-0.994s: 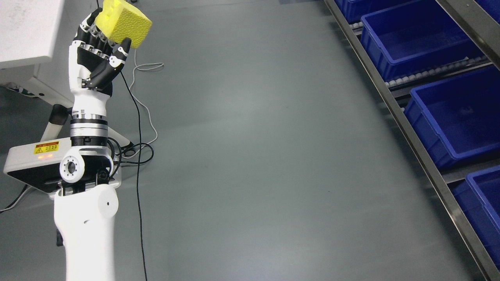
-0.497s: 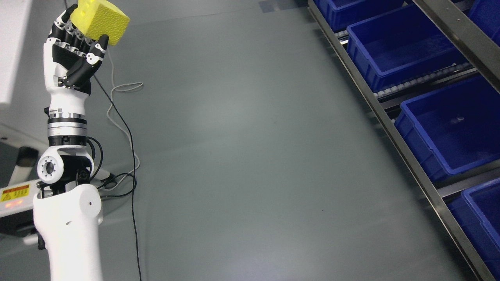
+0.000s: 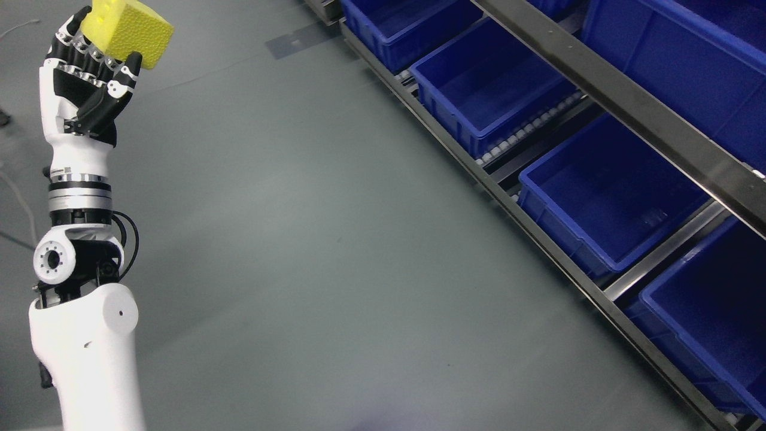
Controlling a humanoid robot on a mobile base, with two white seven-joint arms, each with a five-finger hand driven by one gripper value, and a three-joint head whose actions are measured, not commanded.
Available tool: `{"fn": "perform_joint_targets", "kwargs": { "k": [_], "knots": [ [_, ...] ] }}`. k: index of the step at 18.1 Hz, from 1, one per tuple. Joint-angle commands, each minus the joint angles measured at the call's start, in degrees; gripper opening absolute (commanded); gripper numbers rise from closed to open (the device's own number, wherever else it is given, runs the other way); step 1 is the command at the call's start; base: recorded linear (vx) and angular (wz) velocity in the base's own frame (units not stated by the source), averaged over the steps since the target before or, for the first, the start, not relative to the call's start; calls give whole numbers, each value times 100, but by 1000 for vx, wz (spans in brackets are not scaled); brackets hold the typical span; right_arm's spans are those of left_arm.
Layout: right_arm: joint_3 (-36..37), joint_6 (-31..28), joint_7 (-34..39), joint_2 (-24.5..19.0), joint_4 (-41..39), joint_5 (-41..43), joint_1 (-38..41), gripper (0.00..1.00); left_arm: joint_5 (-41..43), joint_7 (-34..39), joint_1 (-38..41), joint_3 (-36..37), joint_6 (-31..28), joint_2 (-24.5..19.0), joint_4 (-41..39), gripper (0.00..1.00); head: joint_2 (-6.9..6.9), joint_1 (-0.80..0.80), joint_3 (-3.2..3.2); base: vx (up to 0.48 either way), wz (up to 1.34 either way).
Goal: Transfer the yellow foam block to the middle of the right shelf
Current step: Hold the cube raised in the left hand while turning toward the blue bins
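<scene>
My left robot hand (image 3: pixel 84 90) is raised at the far left, well away from the metal shelf rack (image 3: pixel 598 72), its black and white fingers (image 3: pixel 128 66) curled around the yellow porous foam block (image 3: pixel 128 29). The block sits at my fingertips, tilted, with one corner pointing toward the shelf rack and my thumb pressed against its lower edge. My white forearm (image 3: pixel 84 347) rises straight up from the bottom edge, on the side of the grey floor (image 3: pixel 311 251) farthest from the rack.

The shelf rack runs diagonally along the right side. Its lower level holds a row of empty dark blue plastic bins (image 3: pixel 604 191) resting on roller tracks, and above them a grey steel rail crosses in front of another blue bin (image 3: pixel 676 66) on the higher level. The foam block is well apart from every bin, with open floor between it and the rack.
</scene>
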State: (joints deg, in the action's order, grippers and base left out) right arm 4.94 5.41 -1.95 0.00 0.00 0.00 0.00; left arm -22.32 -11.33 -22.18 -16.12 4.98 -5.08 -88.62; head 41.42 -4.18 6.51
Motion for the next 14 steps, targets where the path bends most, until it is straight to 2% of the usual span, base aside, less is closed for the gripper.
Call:
{"fn": "perform_joint_targets", "kwargs": {
  "k": [1,4,14],
  "knots": [
    [-2,4,2,100,-100,-18,9,100,0,-1,-102,-137,-110,-55,-33,31,0,0,0,412,-570],
    [7,4,2,100,-100,-18,9,100,0,17,-269,-128,-120,77,-33,31,0,0,0,444,-530],
    [-2,4,2,100,-100,-18,9,100,0,17,-304,-128,-128,112,-24,31,0,0,0,427,-321]
  ]
}}
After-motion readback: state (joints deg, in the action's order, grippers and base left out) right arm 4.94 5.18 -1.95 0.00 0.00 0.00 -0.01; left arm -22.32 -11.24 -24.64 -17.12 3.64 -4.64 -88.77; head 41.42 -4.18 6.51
